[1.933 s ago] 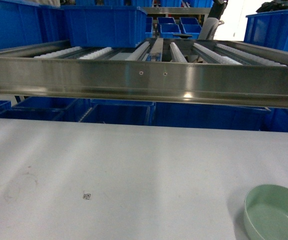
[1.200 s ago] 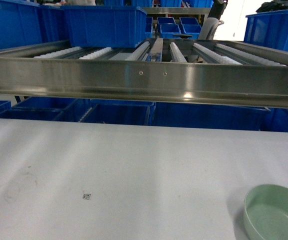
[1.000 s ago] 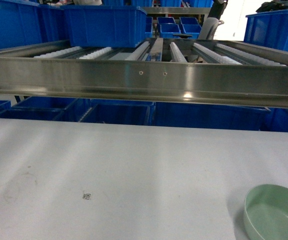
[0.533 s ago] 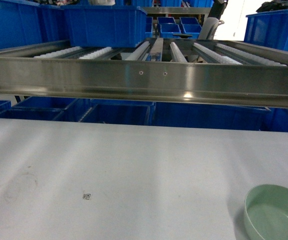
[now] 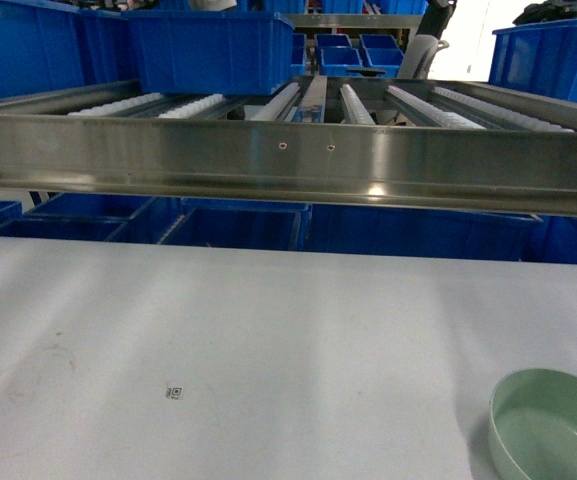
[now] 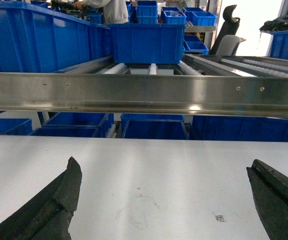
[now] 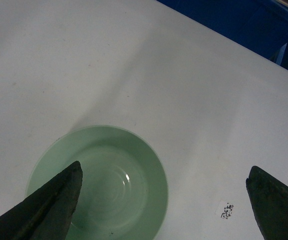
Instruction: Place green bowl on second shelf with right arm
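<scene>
Right pincer (image 7: 163,200) spread wide, nothing held; its two dark fingertips (image 7: 49,205) frame the right wrist view, the left one overlapping the near rim of the small round pale mint-green bowl (image 7: 101,182). Bowl sits upright and empty on the white tabletop (image 7: 134,65), below the pincer and offset toward one finger, not centred between them. In the head view the bowl (image 5: 550,425) lies at the lower right corner of the tabletop, and a dark sliver at the right edge is probably the right arm, too little showing to be sure. Step in hand: closing in for the grasp. To do it well, bring one finger inside the thin rim and one outside, then close on the wall; smooth glaze looks slippery, so a firm pinch before lifting. Left pincer (image 6: 163,200) also wide open, idle over bare tabletop. Beyond, the steel-fronted roller shelf (image 5: 288,160) carries a big blue plastic crate (image 5: 213,50) at left; right lanes look free.
</scene>
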Tool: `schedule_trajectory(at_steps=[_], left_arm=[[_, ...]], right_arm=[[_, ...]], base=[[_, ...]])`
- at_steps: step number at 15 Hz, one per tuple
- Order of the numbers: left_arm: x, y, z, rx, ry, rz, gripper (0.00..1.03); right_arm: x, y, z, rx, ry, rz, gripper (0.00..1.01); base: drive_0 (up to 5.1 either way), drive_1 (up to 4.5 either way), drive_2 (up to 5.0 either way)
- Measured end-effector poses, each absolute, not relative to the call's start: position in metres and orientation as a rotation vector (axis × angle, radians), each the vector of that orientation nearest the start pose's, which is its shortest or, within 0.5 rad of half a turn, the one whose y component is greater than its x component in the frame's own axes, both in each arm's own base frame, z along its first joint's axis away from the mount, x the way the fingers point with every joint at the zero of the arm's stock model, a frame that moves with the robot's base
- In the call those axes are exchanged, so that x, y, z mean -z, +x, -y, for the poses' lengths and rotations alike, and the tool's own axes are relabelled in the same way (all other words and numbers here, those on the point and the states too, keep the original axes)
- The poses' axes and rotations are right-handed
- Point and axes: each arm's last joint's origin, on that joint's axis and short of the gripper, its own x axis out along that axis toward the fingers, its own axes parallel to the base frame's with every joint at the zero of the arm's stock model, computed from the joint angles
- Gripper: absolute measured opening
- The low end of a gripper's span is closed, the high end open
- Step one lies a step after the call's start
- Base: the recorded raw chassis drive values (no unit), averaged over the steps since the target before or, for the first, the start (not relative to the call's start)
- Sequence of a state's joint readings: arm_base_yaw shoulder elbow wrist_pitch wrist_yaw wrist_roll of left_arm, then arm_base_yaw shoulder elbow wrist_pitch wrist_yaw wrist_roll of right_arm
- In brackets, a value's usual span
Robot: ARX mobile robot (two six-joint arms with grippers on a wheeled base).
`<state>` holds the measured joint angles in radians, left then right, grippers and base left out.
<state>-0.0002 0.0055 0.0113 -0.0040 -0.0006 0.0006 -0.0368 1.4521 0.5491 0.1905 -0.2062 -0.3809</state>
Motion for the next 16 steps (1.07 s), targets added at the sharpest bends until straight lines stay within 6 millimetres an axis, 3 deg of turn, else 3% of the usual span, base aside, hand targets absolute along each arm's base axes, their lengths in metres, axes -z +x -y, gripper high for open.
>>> schedule_trajectory(at_steps=[4,13,16], left_arm=[[-0.167,0.097,0.000,0.000,0.000,0.002,0.98],[-0.167,0.097,0.000,0.000,0.000,0.002,0.98],[-0.167,0.097,0.000,0.000,0.001,0.002,0.98]], right_arm=[[-0.134,0.262,0.002,-0.305,-0.311,-0.710,0.98],[-0.087,0.264,0.021,-0.291,-0.271,-0.847,0.98],[-0.083,0.270,0.026,-0.285,-0.258,-0.856,0.98]], base=[[0.0,0.00,0.0],[0.0,0.00,0.0],[0.0,0.00,0.0]])
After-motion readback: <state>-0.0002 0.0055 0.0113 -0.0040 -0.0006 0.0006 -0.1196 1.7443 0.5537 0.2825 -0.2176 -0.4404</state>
